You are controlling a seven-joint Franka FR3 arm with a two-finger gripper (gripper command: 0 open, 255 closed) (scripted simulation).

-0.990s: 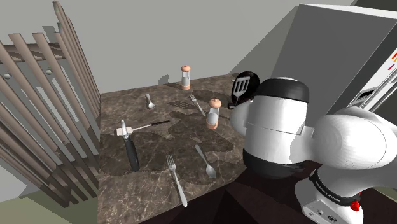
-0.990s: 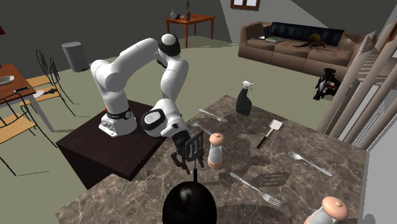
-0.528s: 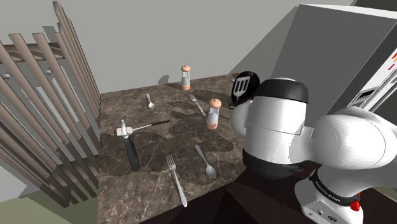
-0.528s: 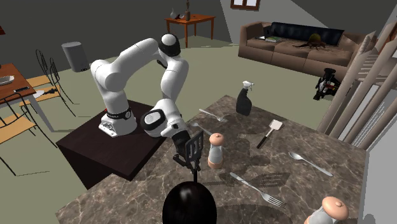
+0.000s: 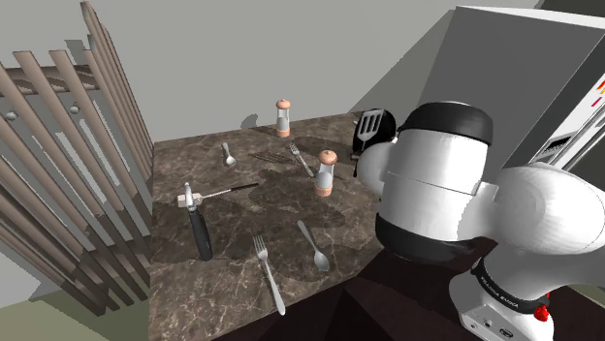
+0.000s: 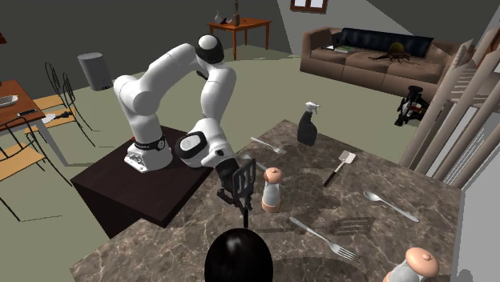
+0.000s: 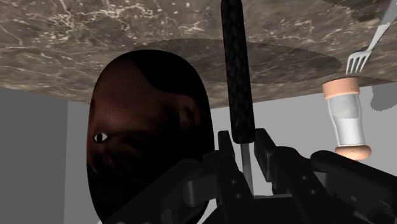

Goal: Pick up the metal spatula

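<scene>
Gripper [image 7: 244, 147] clamped on spatula [image 7: 234, 70], at thin shank just past black handle. Hanging handle-down, apparently clear of desk [image 6: 385, 240], near shaker [image 6: 272, 191] & black rounded obj. [image 6: 237, 256]. Best: firm squeeze, straight lift, no swing. Clasp plain in wrist view; slotted head & height in 2nd ext. view.

Shoulder camera: fixed high behind the white arm [image 5: 436, 184], which bulks close in the foreground; it looks down over the dark marbled stone worktop [image 5: 233, 281].
Second exterior camera: raised, across the worktop [image 6: 417, 216], facing the arm [image 6: 152, 88] at mid-range.
Wrist camera: very near, sighting along the black gripper [image 7: 245, 143].
All three views share the worktop, the peach-capped clear shaker [image 5: 327, 172] and the slotted black-handled spatula [image 6: 243, 178] clasped in the gripper.
</scene>
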